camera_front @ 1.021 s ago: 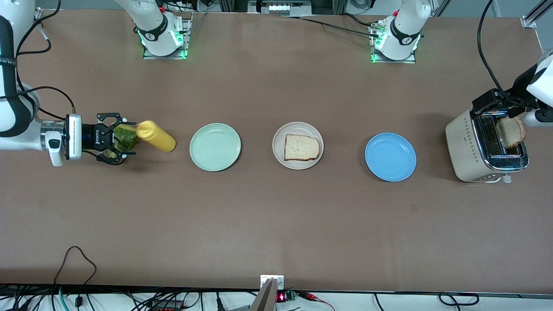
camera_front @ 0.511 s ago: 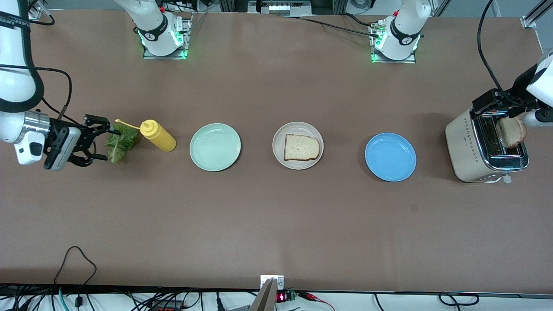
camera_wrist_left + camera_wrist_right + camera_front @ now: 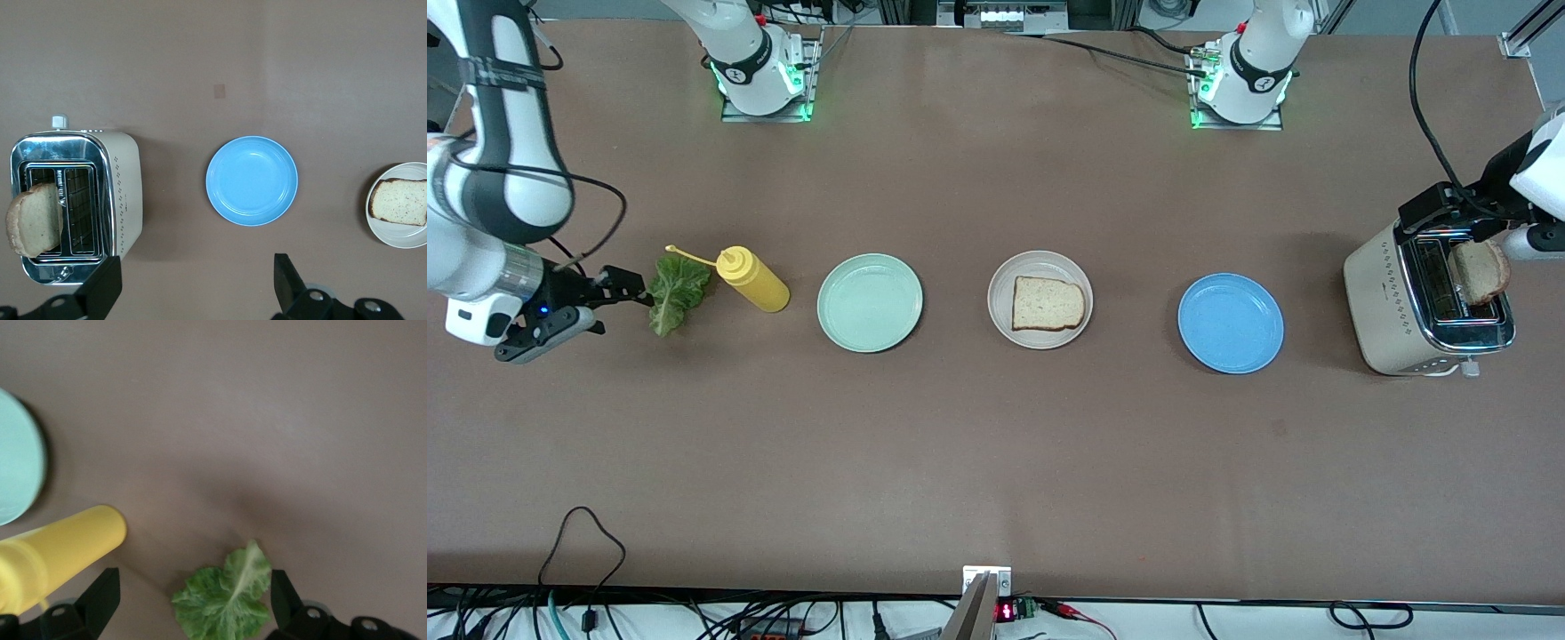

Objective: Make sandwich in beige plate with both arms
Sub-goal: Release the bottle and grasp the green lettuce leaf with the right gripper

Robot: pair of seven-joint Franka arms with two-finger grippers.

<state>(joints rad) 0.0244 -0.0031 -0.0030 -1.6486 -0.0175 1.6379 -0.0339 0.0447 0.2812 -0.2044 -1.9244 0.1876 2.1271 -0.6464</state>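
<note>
The beige plate (image 3: pixel 1000 277) sits mid-table with one bread slice (image 3: pixel 1049 303) lying flat on it; both also show in the left wrist view, plate (image 3: pixel 381 230) and slice (image 3: pixel 400 201). A second bread slice (image 3: pixel 1479 271) sticks out of the toaster (image 3: pixel 1387 311) at the left arm's end. The left gripper (image 3: pixel 197 290) hangs open and empty above the table by the toaster. A green lettuce leaf (image 3: pixel 676 298) lies on the table at the right arm's end. The right gripper (image 3: pixel 615 309) is open well above the table, short of the leaf (image 3: pixel 227 597), not touching it.
A yellow squeeze bottle (image 3: pixel 754 280) lies right next to the lettuce, toward the plates. A mint-green plate (image 3: pixel 870 302) and a blue plate (image 3: pixel 1231 323) flank the beige one. Cables run along the table edge nearest the front camera.
The right gripper, which was high above the lettuce beside the yellow bottle, has pulled back toward the right arm's end and tilted. The lettuce stays on the table. The left arm has not moved.
</note>
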